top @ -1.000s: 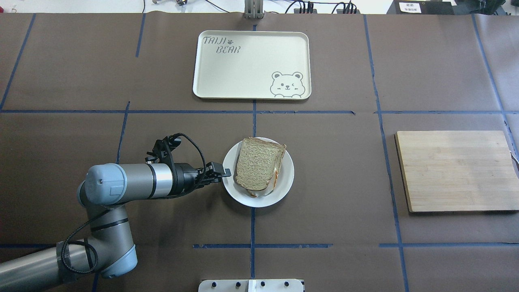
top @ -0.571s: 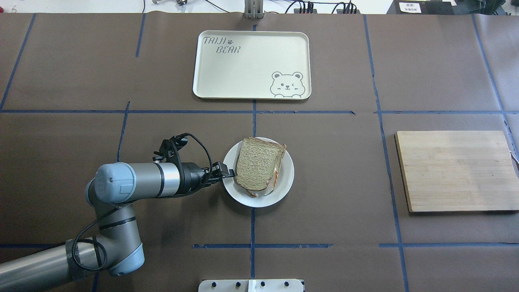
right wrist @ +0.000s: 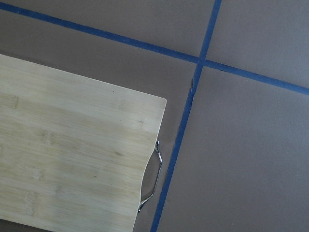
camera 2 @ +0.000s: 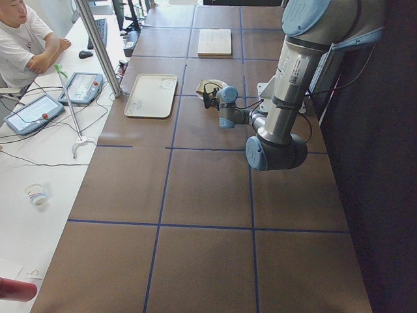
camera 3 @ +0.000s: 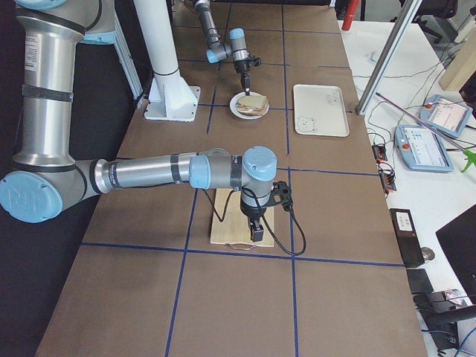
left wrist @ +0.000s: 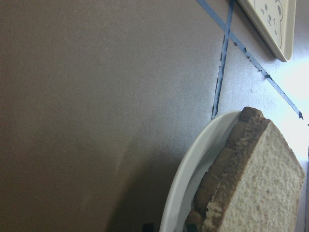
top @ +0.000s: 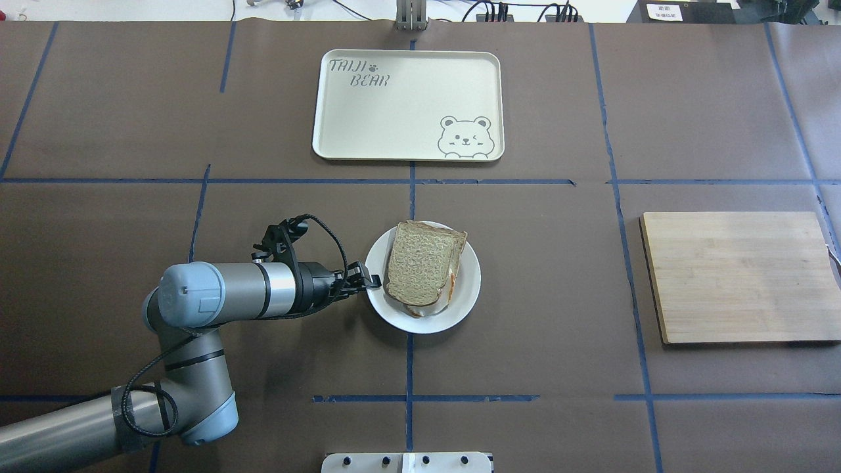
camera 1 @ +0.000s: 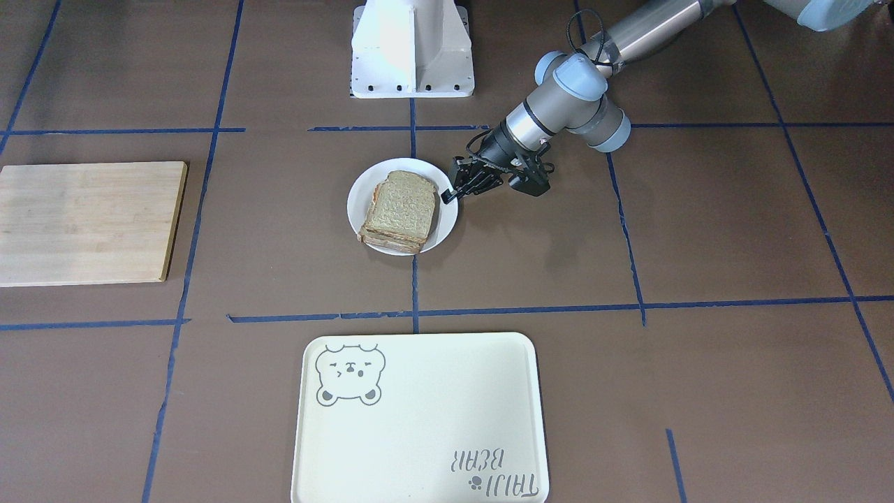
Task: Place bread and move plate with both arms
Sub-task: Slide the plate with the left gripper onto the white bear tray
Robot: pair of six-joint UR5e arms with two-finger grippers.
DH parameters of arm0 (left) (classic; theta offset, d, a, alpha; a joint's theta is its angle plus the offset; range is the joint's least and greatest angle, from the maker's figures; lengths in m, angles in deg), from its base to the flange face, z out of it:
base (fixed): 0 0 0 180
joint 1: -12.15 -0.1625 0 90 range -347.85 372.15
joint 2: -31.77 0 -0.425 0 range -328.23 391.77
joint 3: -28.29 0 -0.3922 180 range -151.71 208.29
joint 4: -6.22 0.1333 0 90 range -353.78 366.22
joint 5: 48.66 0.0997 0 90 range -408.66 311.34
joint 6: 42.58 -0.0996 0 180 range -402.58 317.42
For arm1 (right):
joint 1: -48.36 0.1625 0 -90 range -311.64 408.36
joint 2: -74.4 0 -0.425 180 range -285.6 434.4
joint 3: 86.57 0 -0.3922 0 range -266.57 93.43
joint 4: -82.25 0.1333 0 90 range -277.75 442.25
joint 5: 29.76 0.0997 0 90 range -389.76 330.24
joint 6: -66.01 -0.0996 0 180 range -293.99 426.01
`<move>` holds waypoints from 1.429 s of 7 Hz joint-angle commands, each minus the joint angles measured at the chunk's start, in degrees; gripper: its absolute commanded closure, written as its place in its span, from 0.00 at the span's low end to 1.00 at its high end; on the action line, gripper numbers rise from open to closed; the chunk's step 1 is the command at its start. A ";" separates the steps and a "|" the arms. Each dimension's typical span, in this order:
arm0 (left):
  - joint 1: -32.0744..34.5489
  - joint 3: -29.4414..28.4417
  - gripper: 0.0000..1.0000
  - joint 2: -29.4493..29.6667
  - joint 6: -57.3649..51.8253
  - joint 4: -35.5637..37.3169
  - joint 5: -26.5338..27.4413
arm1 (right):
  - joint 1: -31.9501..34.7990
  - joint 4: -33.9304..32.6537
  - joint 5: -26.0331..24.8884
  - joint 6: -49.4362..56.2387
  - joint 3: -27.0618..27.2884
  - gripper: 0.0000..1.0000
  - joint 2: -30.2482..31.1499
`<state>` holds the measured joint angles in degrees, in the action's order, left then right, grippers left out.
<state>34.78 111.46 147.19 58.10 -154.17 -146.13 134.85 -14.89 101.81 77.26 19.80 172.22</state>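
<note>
Plate has slid right across brown table

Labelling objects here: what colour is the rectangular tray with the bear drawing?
The rectangular tray is pale cream, printed in grey; clearest overhead exterior.

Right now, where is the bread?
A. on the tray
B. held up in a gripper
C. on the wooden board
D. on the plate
D: the bread lies flat on the plate, topping a stack of sandwich layers.
</note>
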 commanded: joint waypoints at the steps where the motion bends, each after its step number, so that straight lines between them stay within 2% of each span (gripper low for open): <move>1: 1.35 0.24 1.00 0.16 0.21 -4.73 0.00 | 0.00 0.02 0.35 0.00 -0.01 0.00 -0.09; 4: 6.62 0.15 1.00 0.34 4.86 -8.53 0.87 | 0.00 0.02 0.53 -0.09 -0.01 0.00 -0.09; 5: 7.07 -0.63 1.00 1.99 8.96 -8.54 5.40 | 0.00 0.02 0.61 -0.09 -0.01 0.00 -0.09; 6: 8.12 -3.86 1.00 4.70 11.70 -8.54 7.80 | 0.00 0.02 0.53 -0.09 -0.01 0.00 -0.17; 7: 9.26 -11.11 1.00 9.34 14.86 -8.62 11.13 | 0.00 0.02 0.53 -0.09 -0.01 0.00 -0.18; 9: 13.22 -30.25 1.00 21.20 15.77 -9.50 11.16 | 0.00 0.02 0.61 -0.09 0.07 0.00 -0.18; 10: 14.01 -37.83 1.00 25.60 15.77 -9.50 11.16 | 0.00 0.02 0.53 -0.09 -0.01 0.00 -0.18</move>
<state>47.52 82.77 167.42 73.61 -163.51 -135.08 134.85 -14.87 102.38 77.18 19.82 172.05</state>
